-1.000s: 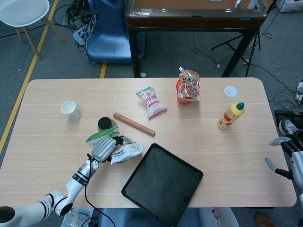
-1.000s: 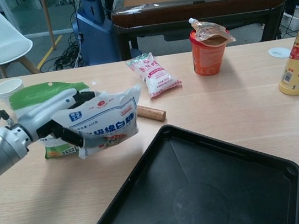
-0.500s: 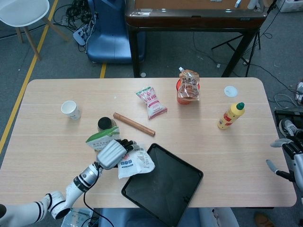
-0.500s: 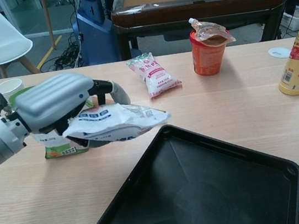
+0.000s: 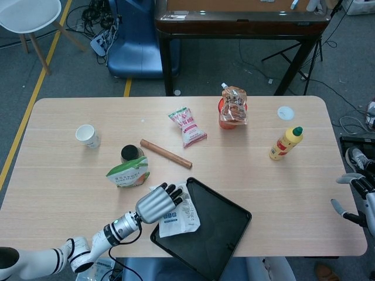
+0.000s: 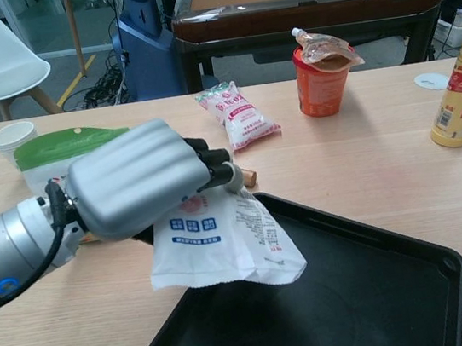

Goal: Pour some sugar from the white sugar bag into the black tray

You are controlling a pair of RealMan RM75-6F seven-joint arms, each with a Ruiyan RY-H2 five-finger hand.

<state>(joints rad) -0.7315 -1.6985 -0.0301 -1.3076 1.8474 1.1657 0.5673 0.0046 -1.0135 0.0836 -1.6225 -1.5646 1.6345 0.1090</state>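
Note:
My left hand (image 5: 157, 203) (image 6: 138, 188) grips the white sugar bag (image 5: 179, 215) (image 6: 223, 239) by one end. The bag hangs tipped downward over the far left part of the black tray (image 5: 221, 225) (image 6: 377, 290). Its lower edge is just above the tray floor in the chest view. No sugar shows in the tray. My right hand (image 5: 354, 196) sits at the far right edge of the head view, off the table, with its fingers apart and nothing in them.
A green-topped pouch (image 5: 129, 172) and dark jar (image 5: 130, 154) lie left of the tray. A wooden stick (image 5: 166, 154), a red-printed packet (image 5: 187, 126), a red cup with a pouch (image 5: 232, 108), a yellow bottle (image 5: 285, 143) and a paper cup (image 5: 87, 136) stand farther back.
My left hand has carried the sugar bag right and toward the table's near edge, from beside the green pouch to over the tray, and has tipped it from level to hanging downward.

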